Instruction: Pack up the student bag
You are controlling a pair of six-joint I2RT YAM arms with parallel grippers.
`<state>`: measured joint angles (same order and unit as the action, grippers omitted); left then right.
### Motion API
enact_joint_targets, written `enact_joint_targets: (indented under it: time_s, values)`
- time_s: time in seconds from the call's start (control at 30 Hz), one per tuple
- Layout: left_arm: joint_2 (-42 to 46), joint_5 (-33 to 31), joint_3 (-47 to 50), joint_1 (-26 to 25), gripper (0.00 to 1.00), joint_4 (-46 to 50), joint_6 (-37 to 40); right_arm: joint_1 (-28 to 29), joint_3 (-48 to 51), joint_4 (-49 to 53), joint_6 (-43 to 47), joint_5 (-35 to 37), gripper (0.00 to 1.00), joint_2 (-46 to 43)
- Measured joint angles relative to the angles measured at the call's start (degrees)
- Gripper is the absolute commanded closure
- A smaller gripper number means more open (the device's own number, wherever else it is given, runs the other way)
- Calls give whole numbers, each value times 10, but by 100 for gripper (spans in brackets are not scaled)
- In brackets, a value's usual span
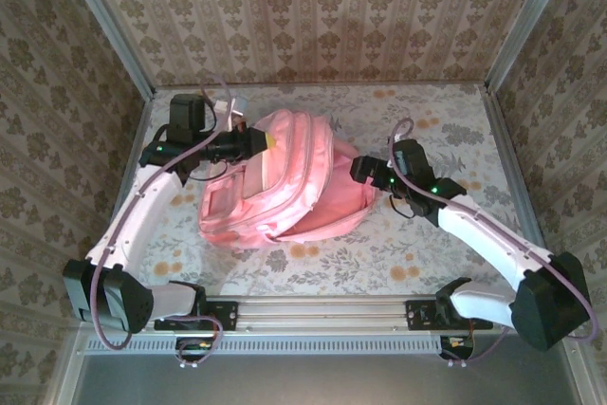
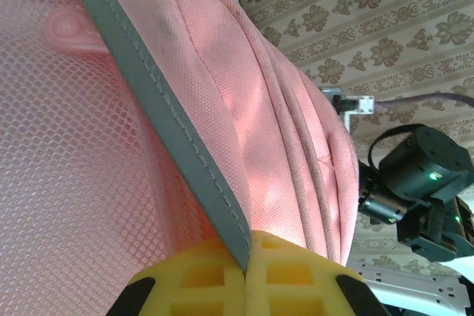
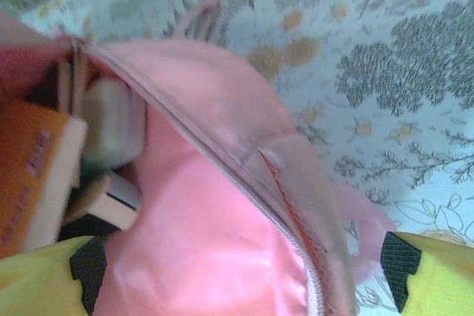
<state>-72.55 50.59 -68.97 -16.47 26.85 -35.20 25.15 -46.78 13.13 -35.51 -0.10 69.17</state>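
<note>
Inside, we make out orange book (image 3: pixel 33 172) partly, blurred, cut by frame edge. Student bag (image 1: pixel 285 182) lies mid-table (image 1: pixel 446 234), between arms. Left gripper (image 2: pixel 248 283) clenched on its grey trim (image 2: pixel 170 131) at far-left corner; right gripper (image 3: pixel 237 279) spread wide, straddling open rim.

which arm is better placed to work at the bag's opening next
Right, likely: the right gripper hangs open at the student bag's mouth, books showing inside. The left gripper is shut on its grey trim.
</note>
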Motion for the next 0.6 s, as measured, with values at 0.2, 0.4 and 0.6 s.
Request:
enact_joint_targets:
  time_s: [0.2,0.4,0.6]
  values:
    - [3,-7,27,-24,100,-19,1,-9,-11,20,41,-58,9,77]
    - [2,-33,34,-65,100,-20,15,-30,-19,17,39,-66,38,126]
    - [-23,-72,34,-120,99,-16,40,-48,-7,3,10,-73,81,138]
